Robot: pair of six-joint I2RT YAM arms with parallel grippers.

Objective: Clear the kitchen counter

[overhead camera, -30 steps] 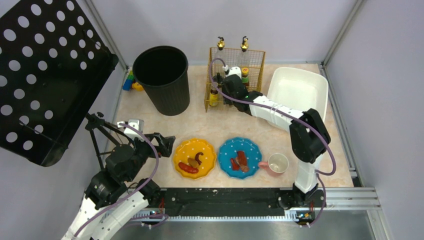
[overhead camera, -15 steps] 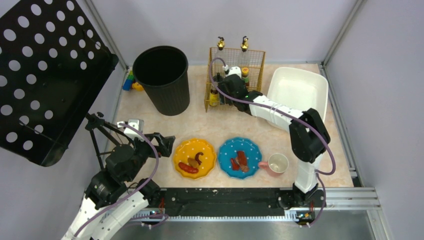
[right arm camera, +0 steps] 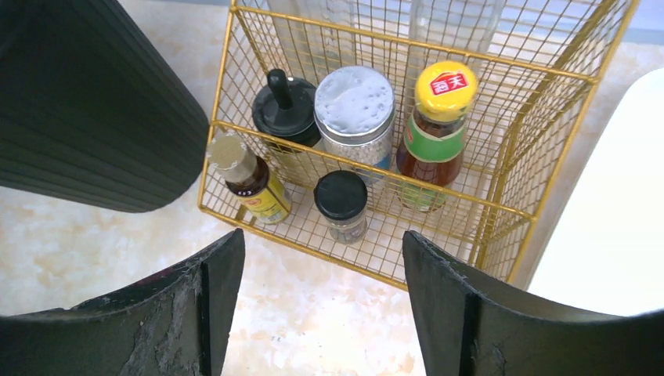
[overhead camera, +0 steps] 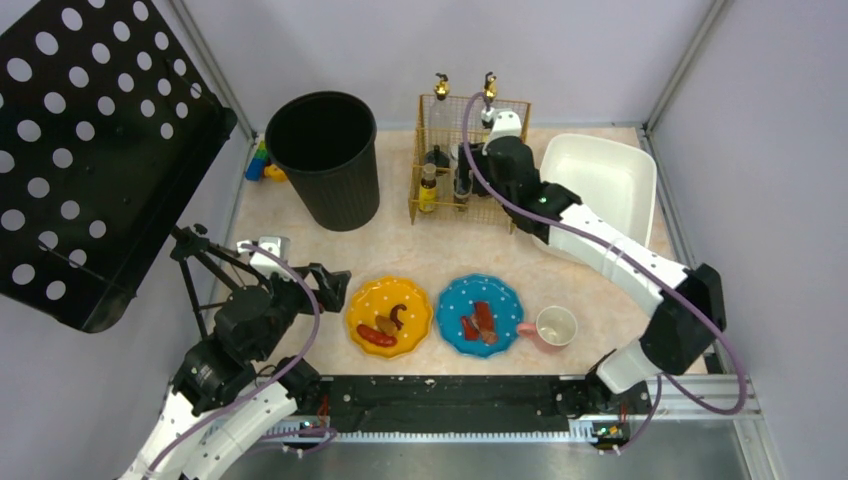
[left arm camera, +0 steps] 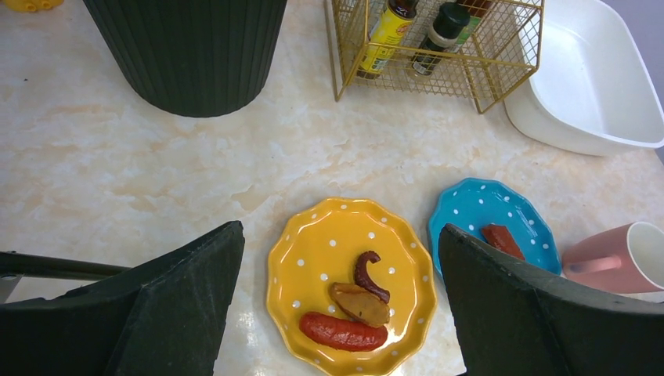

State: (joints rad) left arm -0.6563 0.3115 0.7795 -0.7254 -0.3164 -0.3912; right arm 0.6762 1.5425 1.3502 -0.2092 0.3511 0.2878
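The kitchen counter [overhead camera: 420,245] holds a yellow dotted plate [overhead camera: 389,316] with a sausage and food scraps, a blue dotted plate [overhead camera: 481,314] with red food pieces, and a pink mug [overhead camera: 552,328]. My left gripper [overhead camera: 335,290] is open and empty, held above and just left of the yellow plate [left arm camera: 350,286]. My right gripper [overhead camera: 490,180] is open and empty, held above the front of the gold wire rack [overhead camera: 470,160]. In the right wrist view my right gripper [right arm camera: 322,235] frames bare counter in front of the rack [right arm camera: 407,149], which holds several bottles and jars.
A black ribbed bin [overhead camera: 325,160] stands at the back left. A white tub [overhead camera: 600,185] sits at the back right beside the rack. Small coloured toys [overhead camera: 262,165] lie left of the bin. A black perforated panel [overhead camera: 90,150] on a tripod overhangs the left edge.
My right arm has swung its elbow out to the right, and its gripper has risen. The left arm has barely moved.
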